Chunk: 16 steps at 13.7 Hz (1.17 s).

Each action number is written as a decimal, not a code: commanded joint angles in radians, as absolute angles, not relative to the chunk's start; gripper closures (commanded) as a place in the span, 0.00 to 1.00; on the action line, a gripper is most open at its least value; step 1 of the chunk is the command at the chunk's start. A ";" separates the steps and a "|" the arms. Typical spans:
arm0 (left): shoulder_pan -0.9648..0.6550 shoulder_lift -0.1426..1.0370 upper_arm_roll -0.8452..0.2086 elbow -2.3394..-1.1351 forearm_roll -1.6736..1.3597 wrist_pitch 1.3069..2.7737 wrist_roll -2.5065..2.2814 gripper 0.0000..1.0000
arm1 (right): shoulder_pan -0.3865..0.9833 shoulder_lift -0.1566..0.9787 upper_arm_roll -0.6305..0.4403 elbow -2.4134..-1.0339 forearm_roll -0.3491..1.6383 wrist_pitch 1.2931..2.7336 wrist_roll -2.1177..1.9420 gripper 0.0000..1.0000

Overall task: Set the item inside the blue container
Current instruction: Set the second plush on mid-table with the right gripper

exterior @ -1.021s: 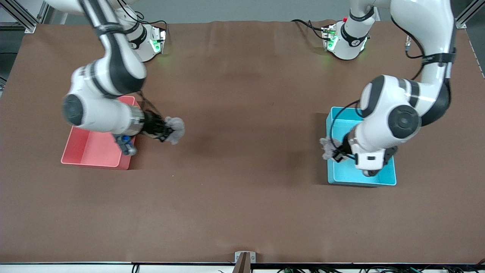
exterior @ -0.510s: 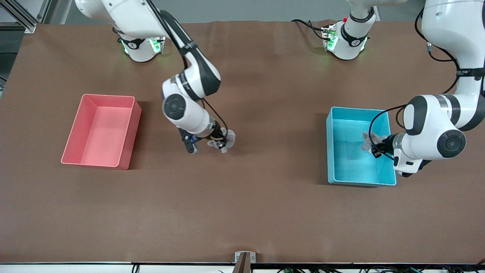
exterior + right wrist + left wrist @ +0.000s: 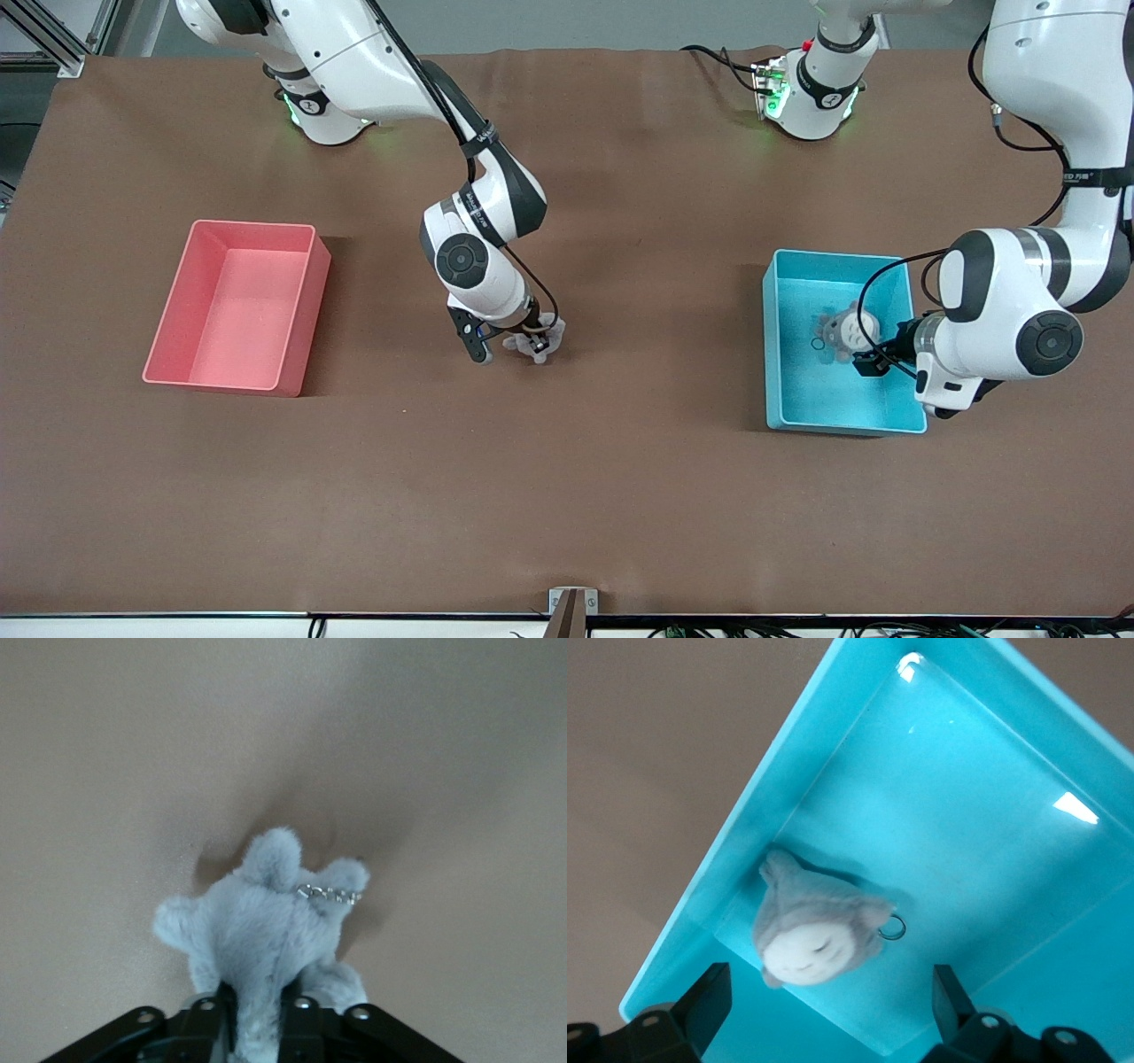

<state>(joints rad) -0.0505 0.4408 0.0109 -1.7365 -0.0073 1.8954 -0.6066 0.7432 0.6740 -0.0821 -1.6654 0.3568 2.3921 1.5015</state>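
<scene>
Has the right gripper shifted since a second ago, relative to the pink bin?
Yes. The right gripper, shut on a grey plush toy, has moved away from the pink bin toward the table's middle, in the blue container's direction.

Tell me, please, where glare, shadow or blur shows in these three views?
Left wrist view: bright glare patches on the blue container floor, and the plush toy lying in it looks slightly soft. Right wrist view: the grey plush casts a faint shadow on the brown table. Front view: sharp, with soft arm shadows on the table.
</scene>
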 commanded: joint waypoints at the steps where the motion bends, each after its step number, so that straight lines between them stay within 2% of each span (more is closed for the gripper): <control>1: -0.057 0.391 -0.024 -1.715 0.002 1.846 -0.629 0.00 | 0.744 0.664 -0.094 -1.654 0.334 2.375 1.516 0.00; 3: -0.058 0.394 -0.067 -1.662 0.002 1.800 -0.688 0.00 | 0.729 0.644 -0.097 -1.634 0.333 2.309 1.506 0.00; 6: -0.060 0.394 -0.144 -1.608 0.000 1.793 -0.770 0.00 | 0.704 0.608 -0.138 -1.540 0.278 2.102 1.479 0.00; 9: -0.074 0.414 -0.225 -1.569 0.002 1.799 -0.898 0.00 | 0.625 0.520 -0.150 -1.532 0.262 1.930 1.291 0.00; 14: -0.224 0.478 -0.238 -1.522 0.000 1.839 -1.092 0.00 | 0.404 0.399 -0.150 -1.548 0.252 1.729 0.872 0.00; 16: -0.277 0.495 -0.238 -1.520 -0.002 1.883 -1.182 0.00 | 0.342 0.374 -0.150 -1.548 0.178 1.668 0.732 0.00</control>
<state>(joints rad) -0.2361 0.4678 -0.2399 -1.5500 -0.0073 1.8604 -1.1122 0.3870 0.4231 -0.1725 -1.5066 0.2390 1.6953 0.8302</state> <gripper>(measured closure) 0.000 0.000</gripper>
